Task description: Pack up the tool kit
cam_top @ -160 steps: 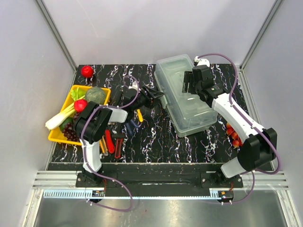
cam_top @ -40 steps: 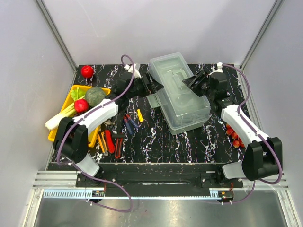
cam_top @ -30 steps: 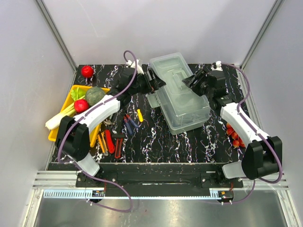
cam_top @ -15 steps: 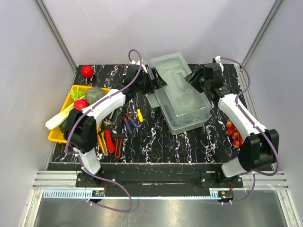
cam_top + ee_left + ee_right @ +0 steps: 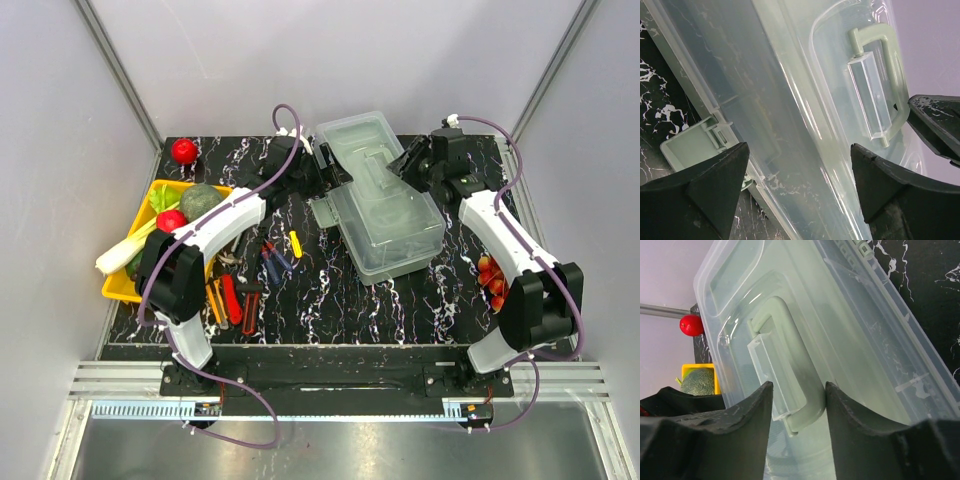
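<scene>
Well left of the left gripper (image 5: 318, 172) lies a red ball (image 5: 183, 150); nearer the bases, a yellow tray (image 5: 172, 185) holds a leek (image 5: 125, 248) (overhanging the rim). Red fruits (image 5: 491, 283) sit nearer the bases than the right gripper (image 5: 410, 165).

- Clear box (image 5: 790, 100) runs off both wrist views; its inside is hazy.
- Loose tools (image 5: 230, 298) are large enough to name from above.
- Red pieces (image 5: 488, 270), perhaps fruit, are half hidden by the right arm (image 5: 500, 235).

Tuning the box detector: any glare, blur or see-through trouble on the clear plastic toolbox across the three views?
Top external: sharp, evenly lit; translucent pale-green plastic toolbox shows faint sheen only. Left wrist: white streak reflections along the lid, own jaws dark in the foreground. Right wrist: pale-green carry handle fairly crisp, jaws near-black, little detail.
</scene>
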Controlling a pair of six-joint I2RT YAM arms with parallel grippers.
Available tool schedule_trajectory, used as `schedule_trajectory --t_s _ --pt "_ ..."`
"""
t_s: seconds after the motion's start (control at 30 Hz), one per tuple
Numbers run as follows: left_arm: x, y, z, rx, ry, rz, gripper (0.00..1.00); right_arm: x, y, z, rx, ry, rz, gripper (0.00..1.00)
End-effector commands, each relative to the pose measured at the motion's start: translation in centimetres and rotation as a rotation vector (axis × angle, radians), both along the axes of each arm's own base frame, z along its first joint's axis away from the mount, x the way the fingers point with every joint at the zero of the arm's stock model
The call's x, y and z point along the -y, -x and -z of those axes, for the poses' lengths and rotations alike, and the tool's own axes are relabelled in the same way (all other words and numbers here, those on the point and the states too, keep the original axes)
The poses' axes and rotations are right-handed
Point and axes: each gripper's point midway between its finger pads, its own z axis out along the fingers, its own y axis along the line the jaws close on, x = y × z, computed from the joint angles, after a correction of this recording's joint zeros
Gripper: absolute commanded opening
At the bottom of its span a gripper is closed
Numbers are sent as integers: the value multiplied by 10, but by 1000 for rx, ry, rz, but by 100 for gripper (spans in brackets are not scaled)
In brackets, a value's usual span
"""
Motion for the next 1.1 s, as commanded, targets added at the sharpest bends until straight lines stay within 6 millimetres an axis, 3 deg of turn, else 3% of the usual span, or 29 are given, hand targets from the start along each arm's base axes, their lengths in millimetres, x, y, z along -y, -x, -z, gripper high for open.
schedule_trajectory --t_s 0.0,0.13,0.3,0.43,0.67,0.77,0.97,1.07 --pt "4 -2 -9 29 -5 25 86 -11 7 18 -12 19 -105 45" --pt "5 0 -12 35 -5 37 85 -15 10 21 36 18 -153 36" --pt "4 1 -12 35 -5 40 85 -18 10 23 63 13 -169 33" --pt "5 2 -13 40 -5 43 85 -27 10 19 85 -25 -209 22" --pt "3 2 -16 45 -4 44 85 -39 15 12 92 -109 -250 40" --pt "4 3 -16 39 2 49 84 -41 17 11 100 -121 -262 42" --pt "6 4 -13 33 1 54 83 -48 18 14 90 -136 -301 34" --pt "5 3 -16 40 -2 52 83 -47 17 12 90 -130 -296 24"
